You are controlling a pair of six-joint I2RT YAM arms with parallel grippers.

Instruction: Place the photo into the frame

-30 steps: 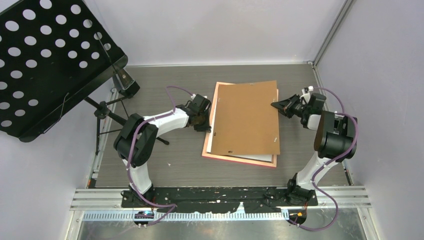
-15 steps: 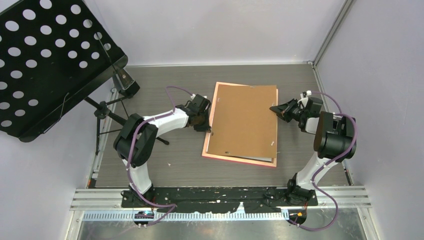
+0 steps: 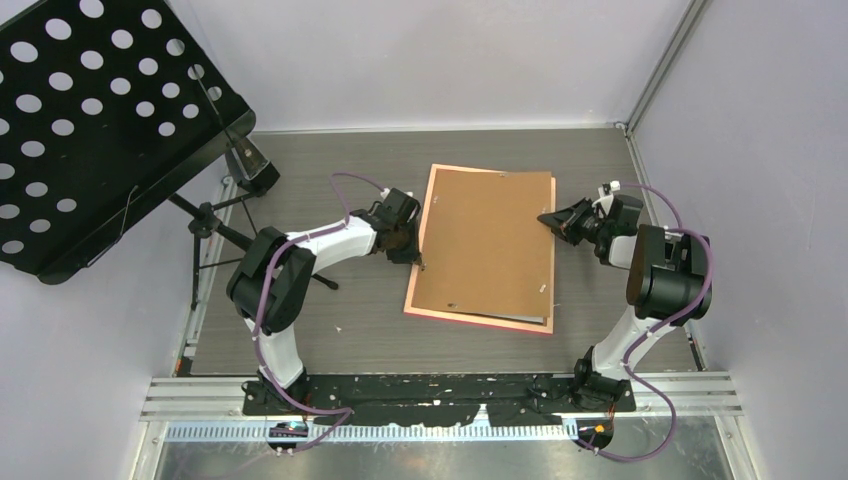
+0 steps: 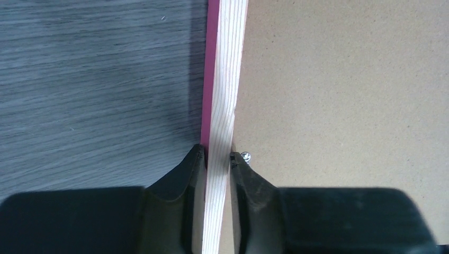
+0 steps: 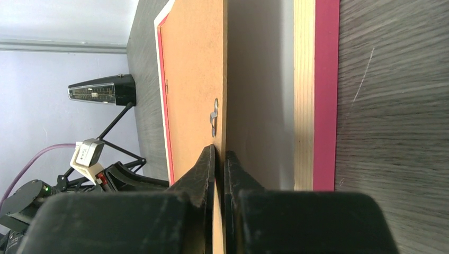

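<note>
On the table [image 3: 330,300], the board [image 3: 490,240] has slid squarer over the frame [image 4: 225,79], covering the photo [image 3: 520,319] but for a pale sliver at its near edge, so it is nearly seated. Right gripper [image 5: 219,151] pinches the board; left gripper [image 4: 216,154] straddles the frame's rail, grip unclear.

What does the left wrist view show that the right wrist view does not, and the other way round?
Only the left wrist view shows the left gripper, straddling the pale wooden rail of the frame. Only the right wrist view shows the right gripper pinching the edge of the brown board, which is lifted off the frame, plus a metal clip and the wall. Both views show the frame, the board and the grey table.
</note>
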